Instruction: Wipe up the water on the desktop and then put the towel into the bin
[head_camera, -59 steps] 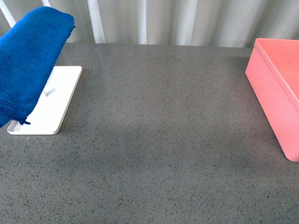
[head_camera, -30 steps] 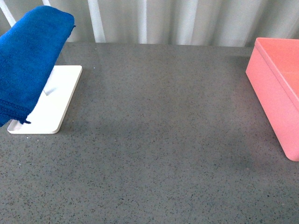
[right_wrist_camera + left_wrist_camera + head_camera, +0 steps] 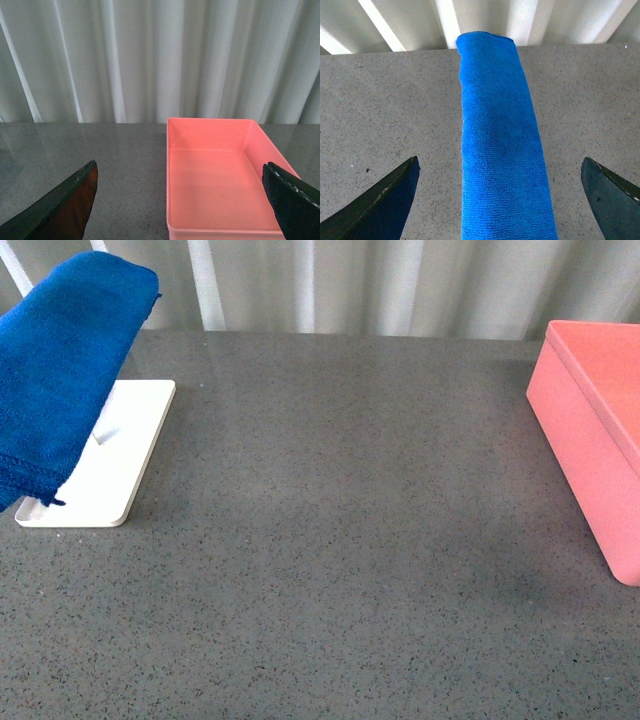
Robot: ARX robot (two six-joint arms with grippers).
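Observation:
The blue towel (image 3: 60,380) hangs folded over a raised support at the far left of the front view, above a white tray. In the left wrist view the towel (image 3: 500,150) runs as a long strip over the speckled grey desktop (image 3: 385,110). My left gripper (image 3: 499,167) is open, its fingers wide on either side of the towel and not touching it. The salmon-pink bin (image 3: 590,420) stands at the right edge of the desktop (image 3: 340,520). In the right wrist view the bin (image 3: 172,200) is empty, and my right gripper (image 3: 180,167) is open before it. I see no water.
A flat white tray (image 3: 110,455) lies under the towel at the left. Pale pleated curtains (image 3: 380,285) close off the far edge of the desktop. Neither arm shows in the front view.

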